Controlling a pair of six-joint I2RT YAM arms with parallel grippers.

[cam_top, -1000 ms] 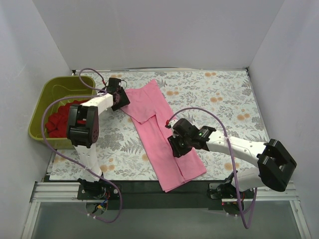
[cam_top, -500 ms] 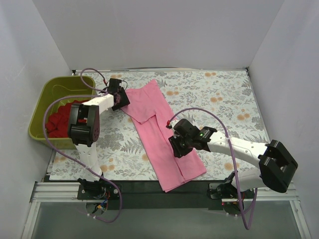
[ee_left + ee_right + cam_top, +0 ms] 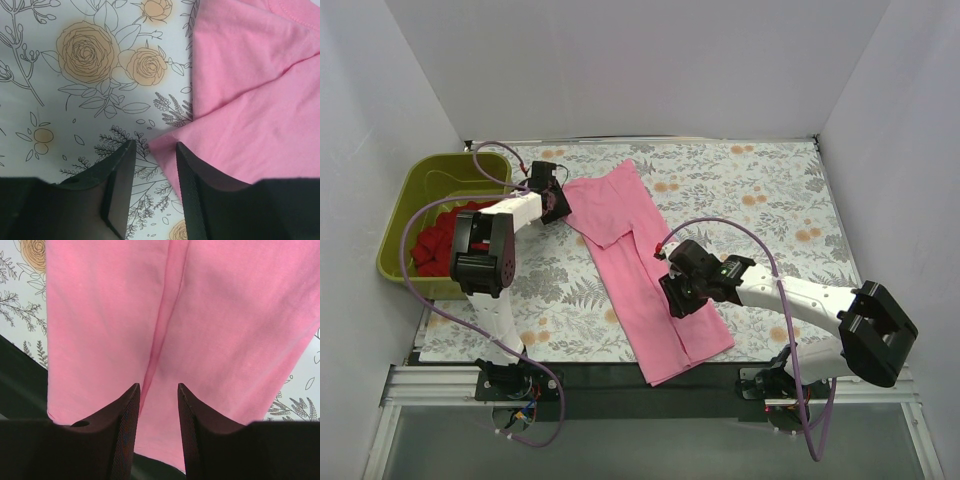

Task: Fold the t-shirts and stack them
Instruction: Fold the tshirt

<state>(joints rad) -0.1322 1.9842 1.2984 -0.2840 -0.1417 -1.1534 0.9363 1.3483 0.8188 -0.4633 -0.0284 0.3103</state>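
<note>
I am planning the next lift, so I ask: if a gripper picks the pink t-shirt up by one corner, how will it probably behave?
Probably floppy: the pink t-shirt lies flat in soft overlapping folds, so a lifted corner would likely drape and unfold. Likely light, as the cloth looks thin. Pushed, it may bunch rather than slide.

The table has a pale top printed with grey leaves and orange flowers. A pink t-shirt, folded into a long narrow band, lies flat on it at a slant, from the far left-middle towards the near edge, where its end reaches the dark strip. A green tub stands at the left edge.
</note>
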